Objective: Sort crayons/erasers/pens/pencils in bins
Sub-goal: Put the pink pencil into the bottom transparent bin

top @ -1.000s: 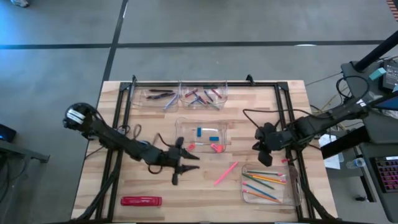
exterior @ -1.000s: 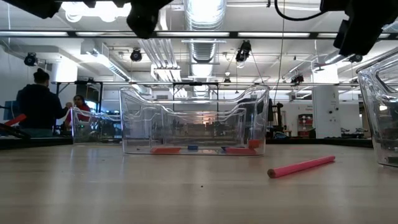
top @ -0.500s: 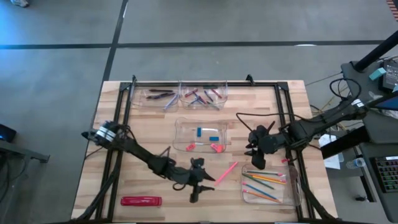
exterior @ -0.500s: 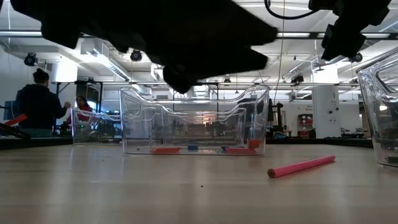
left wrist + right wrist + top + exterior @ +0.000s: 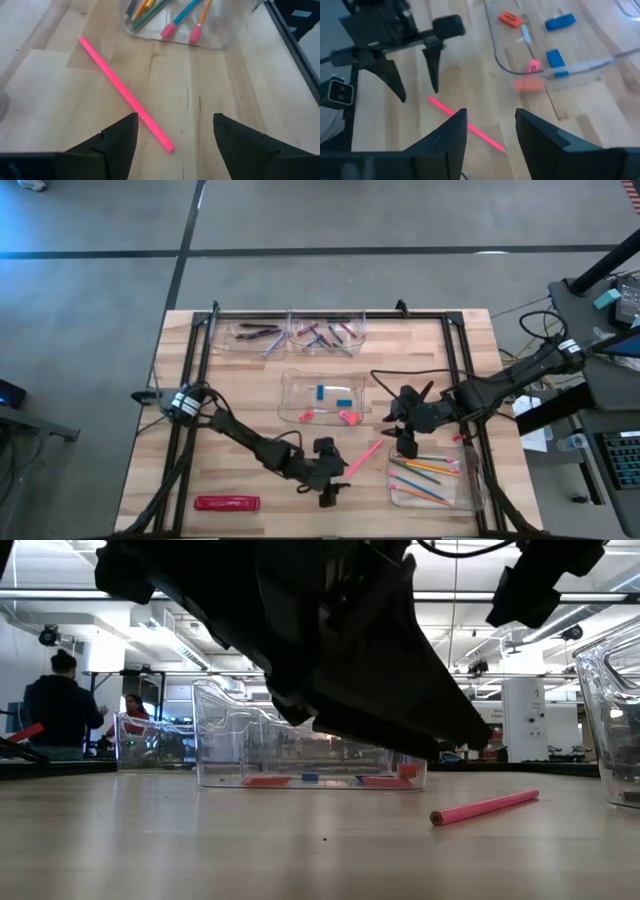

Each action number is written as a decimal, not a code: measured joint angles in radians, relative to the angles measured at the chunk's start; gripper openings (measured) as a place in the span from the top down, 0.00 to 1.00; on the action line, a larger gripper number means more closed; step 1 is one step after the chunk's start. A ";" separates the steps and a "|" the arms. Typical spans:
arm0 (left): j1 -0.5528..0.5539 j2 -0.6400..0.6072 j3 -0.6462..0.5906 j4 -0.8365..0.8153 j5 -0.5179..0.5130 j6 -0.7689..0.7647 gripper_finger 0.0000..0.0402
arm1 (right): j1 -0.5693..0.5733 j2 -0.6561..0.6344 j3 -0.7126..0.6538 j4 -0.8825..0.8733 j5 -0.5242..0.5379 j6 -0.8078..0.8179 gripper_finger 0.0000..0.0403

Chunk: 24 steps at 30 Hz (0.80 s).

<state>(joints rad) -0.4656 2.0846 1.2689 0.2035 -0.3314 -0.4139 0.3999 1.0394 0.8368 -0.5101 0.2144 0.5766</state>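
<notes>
Left claw [image 5: 333, 485] has swung in to lower centre, fingers spread and empty beside the loose pink pencil [image 5: 363, 458], likely next pickup; right claw [image 5: 402, 442], part-open, hovers near the pencil bin [image 5: 470, 480].

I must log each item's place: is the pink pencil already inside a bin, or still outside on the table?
Outside. The pink pencil lies flat on the bare table, beside the pencil bin, in front of the open left gripper.

pale wood-plank table [image 5: 240, 380], clear glossy plastic bins [image 5: 325, 396]
</notes>
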 joint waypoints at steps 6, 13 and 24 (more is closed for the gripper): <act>0.000 0.025 0.001 -0.009 -0.030 -0.027 0.40 | 0.002 0.019 0.000 0.030 0.006 -0.011 0.64; 0.001 0.072 0.004 -0.001 -0.056 -0.043 0.40 | 0.002 0.026 0.000 0.049 0.018 -0.012 0.64; -0.014 0.124 0.007 0.009 -0.130 0.011 0.49 | 0.002 0.022 0.000 0.071 0.025 -0.012 0.64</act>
<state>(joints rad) -0.4795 2.2086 1.2758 0.2126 -0.4613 -0.4027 0.4015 1.0618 0.8368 -0.4388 0.2394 0.5644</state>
